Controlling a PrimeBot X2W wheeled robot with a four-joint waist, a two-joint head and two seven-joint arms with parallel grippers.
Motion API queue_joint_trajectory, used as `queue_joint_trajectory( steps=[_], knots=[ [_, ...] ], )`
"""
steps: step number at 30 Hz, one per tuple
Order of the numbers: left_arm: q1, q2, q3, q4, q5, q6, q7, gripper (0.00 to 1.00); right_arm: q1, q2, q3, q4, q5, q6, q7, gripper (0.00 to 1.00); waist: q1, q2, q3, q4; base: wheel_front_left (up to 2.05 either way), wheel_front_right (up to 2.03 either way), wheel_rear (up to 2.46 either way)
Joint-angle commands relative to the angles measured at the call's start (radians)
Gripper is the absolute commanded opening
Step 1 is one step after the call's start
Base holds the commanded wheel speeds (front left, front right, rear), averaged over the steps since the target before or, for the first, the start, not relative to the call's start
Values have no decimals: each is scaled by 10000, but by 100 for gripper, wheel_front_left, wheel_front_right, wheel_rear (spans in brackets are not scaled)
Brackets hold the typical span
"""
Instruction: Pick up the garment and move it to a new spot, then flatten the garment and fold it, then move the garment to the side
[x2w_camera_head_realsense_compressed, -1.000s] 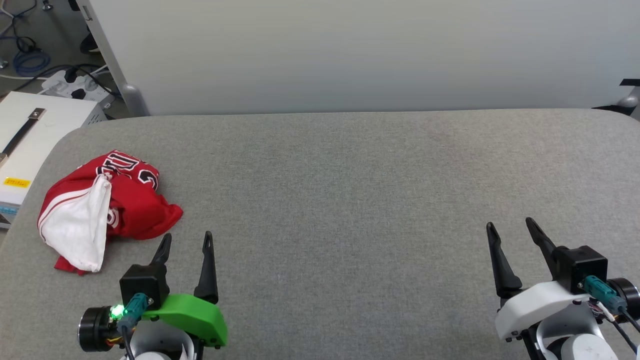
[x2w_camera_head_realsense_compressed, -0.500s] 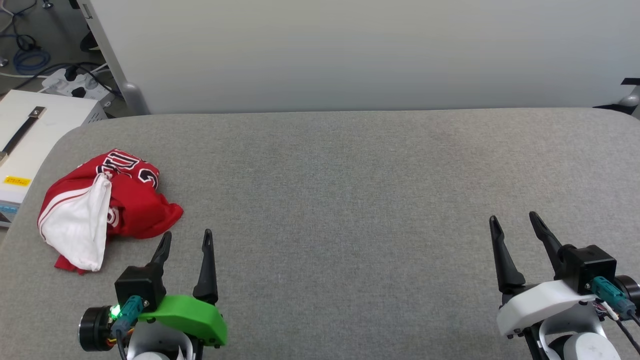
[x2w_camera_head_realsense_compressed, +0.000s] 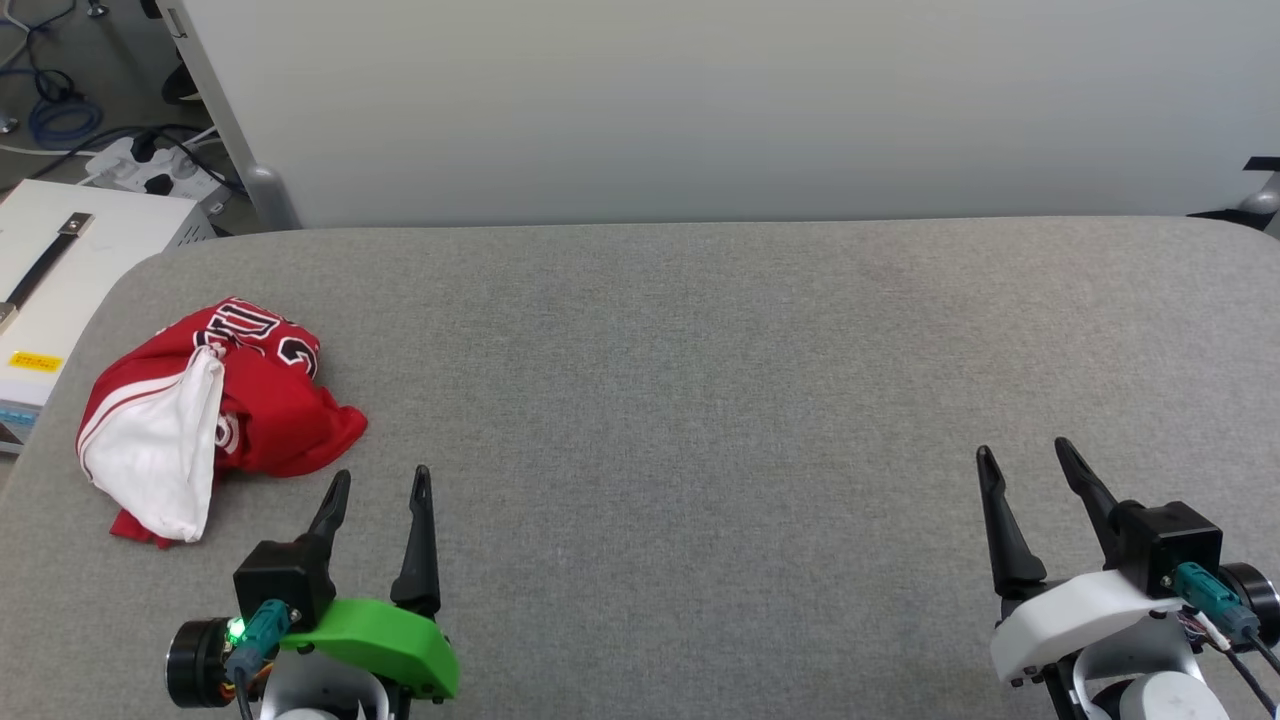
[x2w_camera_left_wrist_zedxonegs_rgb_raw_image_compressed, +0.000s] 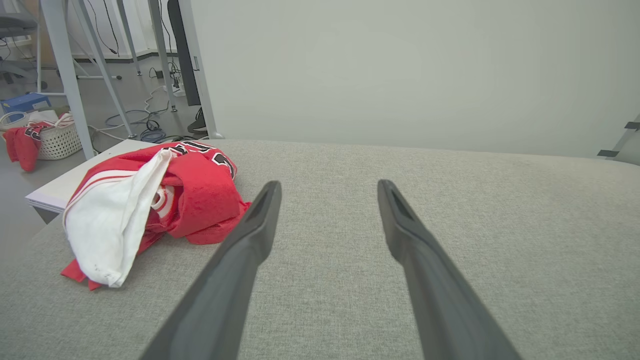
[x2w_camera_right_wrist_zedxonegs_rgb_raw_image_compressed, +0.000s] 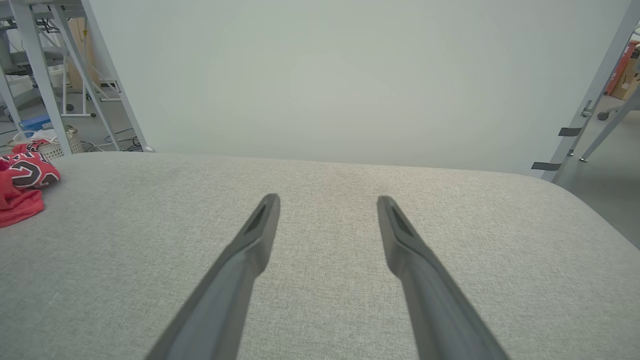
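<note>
The garment (x2w_camera_head_realsense_compressed: 215, 405) lies crumpled in a heap at the left end of the grey padded table (x2w_camera_head_realsense_compressed: 700, 380): red cloth, a white sleeve on top, black lettering at its far side. My left gripper (x2w_camera_head_realsense_compressed: 382, 478) hovers open just right of and nearer than the heap, touching nothing. In the left wrist view the garment (x2w_camera_left_wrist_zedxonegs_rgb_raw_image_compressed: 150, 200) sits left of my left gripper (x2w_camera_left_wrist_zedxonegs_rgb_raw_image_compressed: 327, 187), close to its left finger. Far off at the table's right front, my right gripper (x2w_camera_head_realsense_compressed: 1020, 452) is open and empty. The right wrist view catches the garment (x2w_camera_right_wrist_zedxonegs_rgb_raw_image_compressed: 22, 185) at its left edge, well left of my right gripper (x2w_camera_right_wrist_zedxonegs_rgb_raw_image_compressed: 327, 200).
A pale partition wall (x2w_camera_head_realsense_compressed: 700, 110) runs behind the table. Left of the table stands a white box (x2w_camera_head_realsense_compressed: 60, 270), with cables and a power strip (x2w_camera_head_realsense_compressed: 140, 170) on the floor. A basket (x2w_camera_left_wrist_zedxonegs_rgb_raw_image_compressed: 57, 140) with red cloth sits on the floor beyond.
Both grippers shifted only slightly; the left one sits a little lower in the head view. The garment has not moved.
</note>
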Motion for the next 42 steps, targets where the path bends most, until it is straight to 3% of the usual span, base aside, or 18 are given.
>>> queue_joint_trajectory(
  steps=[1, 23, 34, 42],
  knots=[
    [-7, -27, -10, 81, -127, -58, -95, 100, -177, -9, -6, 75, -64, -4, -121, 100, 0, 0, 14, -8, 0, 0, 0],
    [-110, -38, -33, 502, -549, -200, -591, 100, -348, -11, -100, 553, 94, -6, -610, 100, 0, 0, 192, 151, 0, 0, 0],
    [-304, -43, -30, 597, -812, -202, -820, 100, -398, -11, 262, 560, 122, -7, -836, 100, 0, 0, 429, 1104, 0, 0, 0],
    [-296, -47, 57, 717, -1000, -259, -1008, 100, -395, -12, 707, 678, 208, -8, -1022, 100, 0, 0, 380, 2272, 0, 0, 0]
  ],
)
